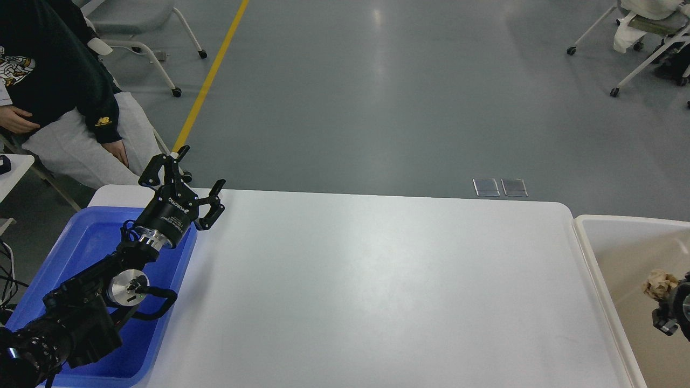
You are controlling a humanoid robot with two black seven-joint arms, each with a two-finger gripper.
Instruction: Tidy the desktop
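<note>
Desktop [366,280] fills centre, between blue tray [81,253] and bin [609,253]; rigid, smooth, probably slippery, nothing graspable visible on it. My left gripper [197,175] is spread, holding nothing; right gripper [664,318]: can't tell.

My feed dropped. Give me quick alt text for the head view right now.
A white desktop fills the middle with nothing lying on it. The left gripper hangs open over the far end of a blue tray at the left. A beige bin at the right holds a crumpled paper ball; only part of the right arm shows at the edge.
</note>
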